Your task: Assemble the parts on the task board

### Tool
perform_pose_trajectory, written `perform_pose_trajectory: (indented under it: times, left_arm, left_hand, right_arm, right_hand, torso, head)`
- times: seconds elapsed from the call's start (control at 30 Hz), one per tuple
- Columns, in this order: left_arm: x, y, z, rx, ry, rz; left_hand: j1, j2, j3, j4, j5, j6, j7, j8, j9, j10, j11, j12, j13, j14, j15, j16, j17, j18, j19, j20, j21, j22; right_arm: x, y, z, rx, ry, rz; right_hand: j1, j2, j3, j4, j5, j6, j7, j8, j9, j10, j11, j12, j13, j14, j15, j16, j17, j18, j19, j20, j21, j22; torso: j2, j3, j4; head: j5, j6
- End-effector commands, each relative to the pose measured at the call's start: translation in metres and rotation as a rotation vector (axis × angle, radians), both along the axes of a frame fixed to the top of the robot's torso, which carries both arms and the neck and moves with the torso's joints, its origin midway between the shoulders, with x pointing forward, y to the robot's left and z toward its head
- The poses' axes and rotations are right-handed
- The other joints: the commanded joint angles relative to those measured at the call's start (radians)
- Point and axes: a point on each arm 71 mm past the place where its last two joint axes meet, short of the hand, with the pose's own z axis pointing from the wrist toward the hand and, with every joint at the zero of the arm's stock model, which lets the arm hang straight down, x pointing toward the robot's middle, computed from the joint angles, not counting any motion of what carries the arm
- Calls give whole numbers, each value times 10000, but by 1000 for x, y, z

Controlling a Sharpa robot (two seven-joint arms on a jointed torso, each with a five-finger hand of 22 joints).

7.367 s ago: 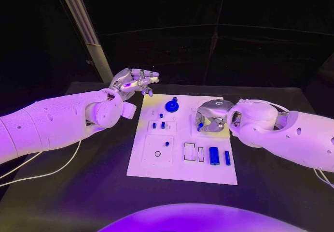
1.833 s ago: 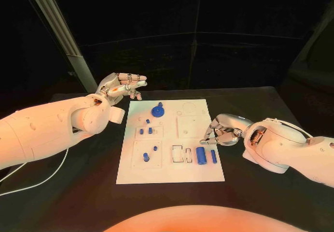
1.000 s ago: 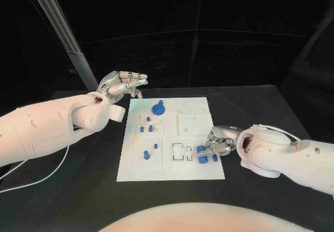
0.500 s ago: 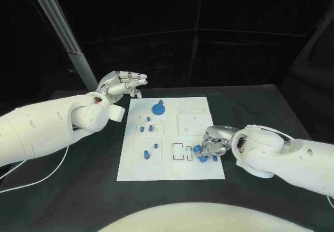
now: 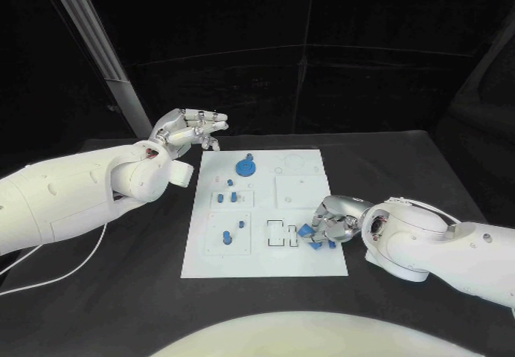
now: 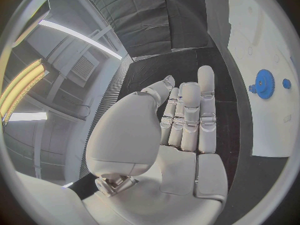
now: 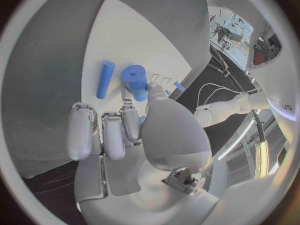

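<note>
Here the right hand [image 5: 330, 222] pinches a thick blue cylinder [image 7: 135, 81] near the task board [image 5: 215, 262] edge.

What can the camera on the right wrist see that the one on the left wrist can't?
Right wrist alone: the right hand up close, pinching a thick blue cylinder, with a thin blue rod lying beside it. Left wrist alone: the left hand, holding nothing, off the board's edge, and a blue gear standing on the board. Both: the white board on the black table.
</note>
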Motion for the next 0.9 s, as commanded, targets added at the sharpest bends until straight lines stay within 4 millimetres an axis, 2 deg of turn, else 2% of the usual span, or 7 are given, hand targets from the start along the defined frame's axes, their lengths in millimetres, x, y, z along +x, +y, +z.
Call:
perform_pose_trajectory:
  times: [0.03, 0.27, 0.7, 0.9]
  left_arm:
    - [0, -1, 1, -69, -40, -24]
    - [0, -2, 1, -75, -43, -38]
    - [0, -3, 1, -86, -42, -68]
    - [0, -5, 1, -97, -38, -102]
  left_hand:
    - [-44, -19, 47, -26, 35, -12, 54, -6, -15, -57, 43, 54, -8, -64, 3, -46, 7, 53, -15, -21, -39, -13]
    - [-40, -19, 54, -31, 36, -17, 57, -6, -16, -60, 46, 58, -9, -64, 5, -45, 4, 53, -13, -19, -42, -15]
    - [-40, -19, 54, -31, 36, -17, 57, -6, -16, -60, 46, 58, -9, -64, 5, -45, 4, 53, -13, -19, -42, -15]
    - [-40, -19, 54, -31, 36, -17, 57, -6, -16, -60, 46, 58, -9, -64, 5, -45, 4, 53, -13, -19, -42, -15]
  right_arm:
    - [0, 1, 6, 957, -174, -644]
    - [-3, 6, 11, 1645, -323, -922]
    - [0, 23, 9, 1891, -94, -769]
    - [0, 34, 3, 1693, 421, -341]
  right_hand:
    - [35, 40, -6, -13, 51, 225, -102, 98, 136, 39, -78, -37, -36, 713, -38, 3, 826, -162, 56, -45, 41, 24]
    - [-119, 99, -53, 155, 64, 546, -237, 194, 241, 117, -192, 12, 53, 724, -133, 20, 878, -168, 73, -127, 61, 66]
    - [-258, 161, -98, 333, 67, 778, -338, 244, 359, 169, -281, 8, 87, 731, -210, 28, 907, -177, 94, -202, 83, 110]
    - [-290, 255, -96, 429, -265, 1007, -444, 284, 478, 259, -371, 66, 179, 738, -285, 41, 949, -189, 120, -258, 109, 169]
  torso:
    - [6, -4, 14]
    - [11, -2, 10]
    - [17, -5, 5]
    - [15, -9, 33]
  head:
    - [-28, 12]
    - [5, -4]
    - [42, -42]
    - [42, -92]
